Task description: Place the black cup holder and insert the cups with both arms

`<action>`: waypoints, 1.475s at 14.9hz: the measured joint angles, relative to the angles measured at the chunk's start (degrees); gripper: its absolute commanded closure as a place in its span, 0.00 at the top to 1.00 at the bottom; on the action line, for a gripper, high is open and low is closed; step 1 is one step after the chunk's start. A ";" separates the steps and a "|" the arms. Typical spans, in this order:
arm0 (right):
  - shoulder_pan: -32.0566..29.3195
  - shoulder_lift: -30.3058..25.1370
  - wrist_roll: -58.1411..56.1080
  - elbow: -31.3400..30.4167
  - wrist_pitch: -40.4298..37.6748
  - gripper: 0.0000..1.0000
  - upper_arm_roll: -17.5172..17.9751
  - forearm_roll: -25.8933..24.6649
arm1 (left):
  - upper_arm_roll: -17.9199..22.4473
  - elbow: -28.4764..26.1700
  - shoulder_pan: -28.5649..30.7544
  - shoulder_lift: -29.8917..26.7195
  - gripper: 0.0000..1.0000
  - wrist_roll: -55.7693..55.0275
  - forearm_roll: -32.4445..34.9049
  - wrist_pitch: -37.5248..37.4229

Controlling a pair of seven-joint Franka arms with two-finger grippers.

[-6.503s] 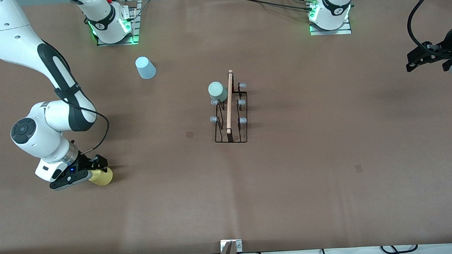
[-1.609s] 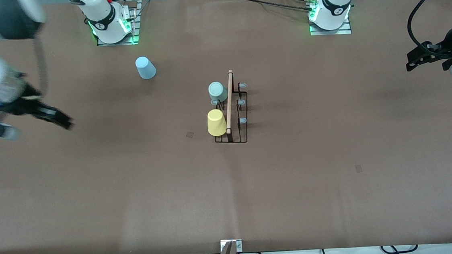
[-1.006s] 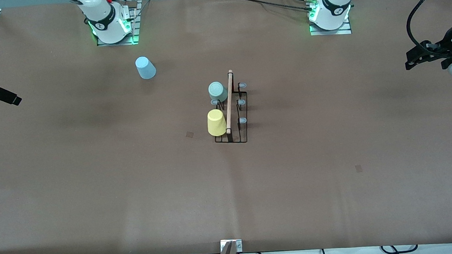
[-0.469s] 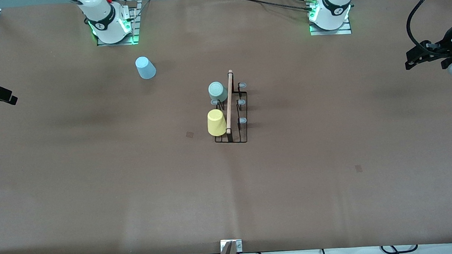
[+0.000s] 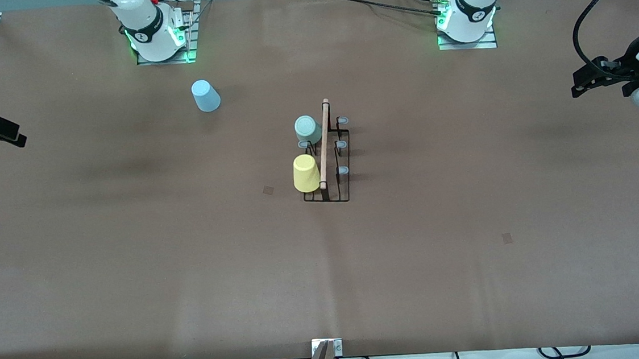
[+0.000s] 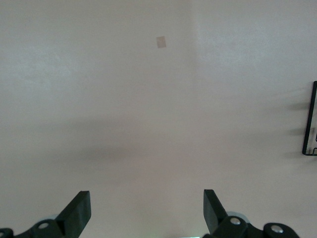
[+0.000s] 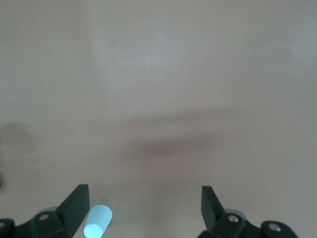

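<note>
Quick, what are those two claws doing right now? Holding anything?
Left gripper: open, holding nothing, over bare table.
Right gripper: open, holding nothing, over the table.

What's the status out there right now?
Both grippers, left and right, open, empty, waiting at table ends. Mint cup, yellow cup on holder. Blue cup loose.

You have two glossy white jointed arms (image 5: 138, 14) with black joint bands, each on a square metal base plate (image 5: 466, 39) lit by green lamps, with small red fittings beside them. Black cables (image 5: 596, 3) loop to the wrists. Matte black two-finger grippers (image 6: 147, 213) show flat, angular fingers (image 7: 74, 203) with round screw holes at their mounts.
</note>
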 measured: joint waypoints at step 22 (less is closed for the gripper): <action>3.96 0.20 -0.12 0.01 0.58 1.00 -3.99 -0.01 | 0.12 0.03 0.12 0.00 1.00 0.00 0.00 -0.14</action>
